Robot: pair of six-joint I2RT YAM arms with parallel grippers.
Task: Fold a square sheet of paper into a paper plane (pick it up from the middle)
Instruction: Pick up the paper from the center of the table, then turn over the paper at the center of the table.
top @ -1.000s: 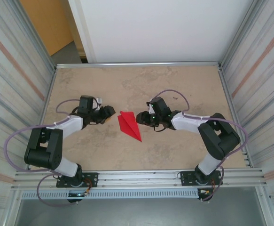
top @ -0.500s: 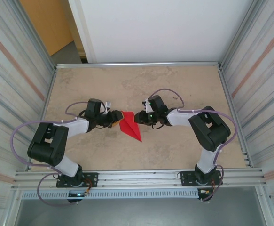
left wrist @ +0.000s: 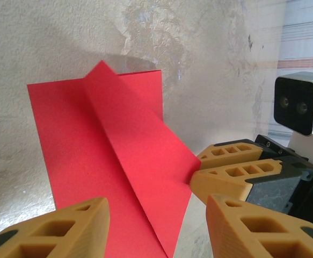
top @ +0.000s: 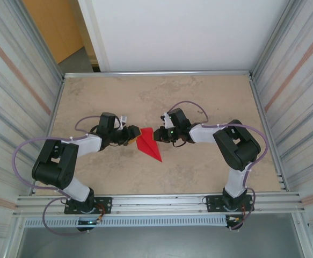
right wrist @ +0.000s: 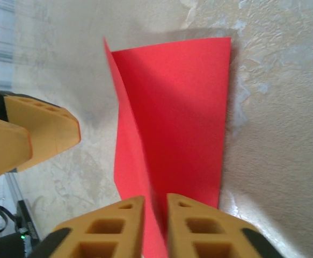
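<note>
The paper plane point(top: 148, 144) lies mid-table as a bright red pointed dart, its tip toward the near right. One flap point(left wrist: 140, 140) stands up along the centre crease. My right gripper point(top: 157, 134) is at the plane's right edge, and its fingers point(left wrist: 228, 173) are closed together on the flap's corner. In the right wrist view the gripper point(right wrist: 156, 201) shows only a thin gap, with the red flap point(right wrist: 172, 118) running into it. My left gripper point(top: 131, 134) is at the plane's left edge. It stands open point(left wrist: 156, 215), its fingers straddling the paper without touching it.
The beige stone-patterned table point(top: 199, 97) is fenced by a metal frame point(top: 156, 73) with corrugated walls on both sides. Both arm bases sit on the near rail point(top: 156, 204). The left gripper's finger point(right wrist: 33, 134) shows beside the paper.
Both grippers have moved inward to the red plane, the left one rightward and the right one leftward. The right one now pinches the raised flap. The paper has stayed in place.
</note>
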